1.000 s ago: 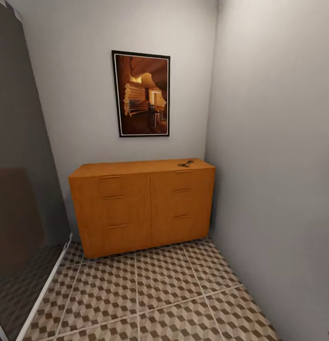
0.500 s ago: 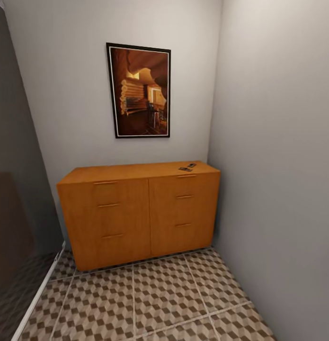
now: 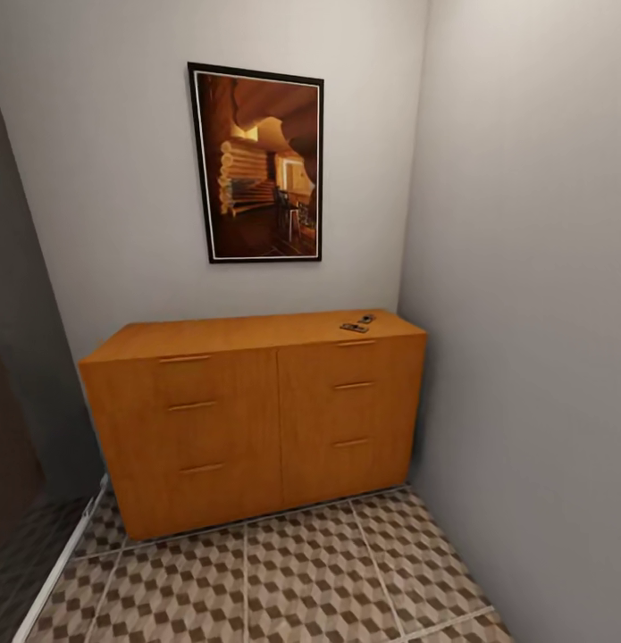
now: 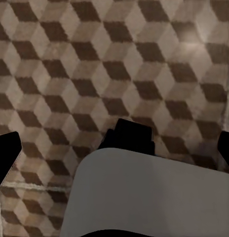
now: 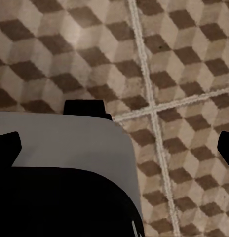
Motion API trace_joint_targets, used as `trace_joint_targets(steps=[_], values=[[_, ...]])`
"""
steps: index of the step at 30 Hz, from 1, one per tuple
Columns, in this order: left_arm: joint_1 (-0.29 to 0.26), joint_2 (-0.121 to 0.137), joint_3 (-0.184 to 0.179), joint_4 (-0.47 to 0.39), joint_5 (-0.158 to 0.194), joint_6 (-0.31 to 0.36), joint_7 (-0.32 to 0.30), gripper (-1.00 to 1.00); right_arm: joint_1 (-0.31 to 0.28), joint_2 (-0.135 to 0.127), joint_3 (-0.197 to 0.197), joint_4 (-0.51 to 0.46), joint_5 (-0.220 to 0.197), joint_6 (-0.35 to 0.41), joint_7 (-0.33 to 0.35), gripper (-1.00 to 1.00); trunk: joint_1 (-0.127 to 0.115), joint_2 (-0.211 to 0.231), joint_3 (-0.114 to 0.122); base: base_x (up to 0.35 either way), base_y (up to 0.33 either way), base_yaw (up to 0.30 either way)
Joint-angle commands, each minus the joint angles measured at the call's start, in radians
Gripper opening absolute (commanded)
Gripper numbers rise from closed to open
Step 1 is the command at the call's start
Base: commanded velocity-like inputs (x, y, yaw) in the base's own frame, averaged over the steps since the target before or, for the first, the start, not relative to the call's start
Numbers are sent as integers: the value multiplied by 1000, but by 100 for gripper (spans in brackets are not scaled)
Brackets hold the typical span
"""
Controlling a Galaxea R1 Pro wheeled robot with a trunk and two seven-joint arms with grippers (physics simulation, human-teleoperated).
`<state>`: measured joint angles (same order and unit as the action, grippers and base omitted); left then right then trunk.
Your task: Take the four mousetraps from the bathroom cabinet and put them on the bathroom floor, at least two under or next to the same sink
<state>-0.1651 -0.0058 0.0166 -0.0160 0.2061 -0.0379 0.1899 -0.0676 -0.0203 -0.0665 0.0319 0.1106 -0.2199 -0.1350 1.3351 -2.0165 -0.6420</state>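
In the head view the cabinet (image 3: pixel 256 420), a low orange-brown chest of drawers with slim bar handles, stands against the back wall in the corner where the grey side wall (image 3: pixel 524 313) meets it, and a dark-framed picture (image 3: pixel 259 165) hangs above it. Two mousetraps (image 3: pixel 357 324) lie close together on the cabinet's top surface near its right rear end; they are too small to tell whether they touch, and no others can be made out. The bathroom floor (image 3: pixel 301 572), tiled in a brown, beige and white cube pattern with pale grout lines, spreads in front of the cabinet. The left gripper (image 4: pixel 114 148) hangs over the bare floor, its two dark fingertips (image 4: pixel 6 150) showing at opposite edges of the left wrist view, spread wide with nothing between them. The right gripper (image 5: pixel 114 143) likewise points down at the tiles, above a crossing of grout lines (image 5: pixel 154 111), its fingertips (image 5: pixel 7 145) wide apart and holding nothing. Both grippers are well apart from the cabinet and the mousetraps on it, neither of which appears beneath them.
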Motion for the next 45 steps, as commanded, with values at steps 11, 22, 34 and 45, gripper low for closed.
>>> trace_joint_targets(steps=[11,22,34,45], values=[[-1,-1,0,1,5,-6,2,100,-1,-1,-7,3,11,-6,-4,100,0,0,-1,300,0,0],[-1,-2,2,1,4,-31,2,100,-1,2,-10,3,8,-6,-7,100,0,0,-1,69,0,-95],[-1,-2,3,1,4,-52,2,100,-1,3,-11,3,8,-6,-8,100,0,0,-1,7,0,-259],[-1,-3,3,1,4,-54,3,100,-1,3,-12,3,7,-6,-8,100,0,0,-1,1,0,-102]])
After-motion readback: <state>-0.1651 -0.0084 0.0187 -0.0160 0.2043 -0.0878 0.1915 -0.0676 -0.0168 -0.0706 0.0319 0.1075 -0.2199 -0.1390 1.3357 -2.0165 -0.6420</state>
